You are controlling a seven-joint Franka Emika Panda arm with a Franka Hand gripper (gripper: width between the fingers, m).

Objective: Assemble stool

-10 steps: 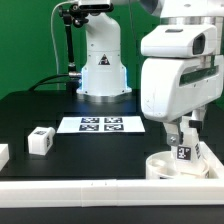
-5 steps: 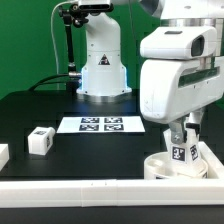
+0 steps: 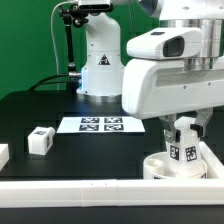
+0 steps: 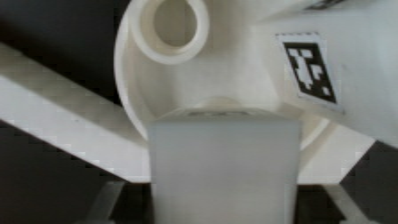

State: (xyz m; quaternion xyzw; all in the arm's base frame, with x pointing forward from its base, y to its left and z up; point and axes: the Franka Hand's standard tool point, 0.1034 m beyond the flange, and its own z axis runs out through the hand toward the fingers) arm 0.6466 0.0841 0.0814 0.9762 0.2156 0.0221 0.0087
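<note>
The round white seat disc (image 3: 158, 167) lies at the front of the exterior view's right, against the border rail. A white leg (image 3: 185, 152) with a marker tag stands upright on it, and my gripper (image 3: 184, 132) comes down from above, shut on that leg. In the wrist view the held leg (image 4: 217, 160) fills the middle between my fingers (image 4: 114, 198), with my gripper (image 4: 221, 202) closed round it. Beyond it are the seat disc (image 4: 146, 75) with an open hole and a tagged leg face (image 4: 306, 68). Another loose leg (image 3: 40, 140) lies at the exterior view's left.
The marker board (image 3: 100, 124) lies flat mid-table in front of the robot base (image 3: 101, 70). A long white border rail (image 3: 90, 188) runs along the front edge. A further white part (image 3: 3, 154) pokes in at the exterior view's left edge.
The jaws have closed on the upright leg. The hand and wrist have swung round, so their bulk now reaches further toward the exterior view's left. The seat disc stays put.
</note>
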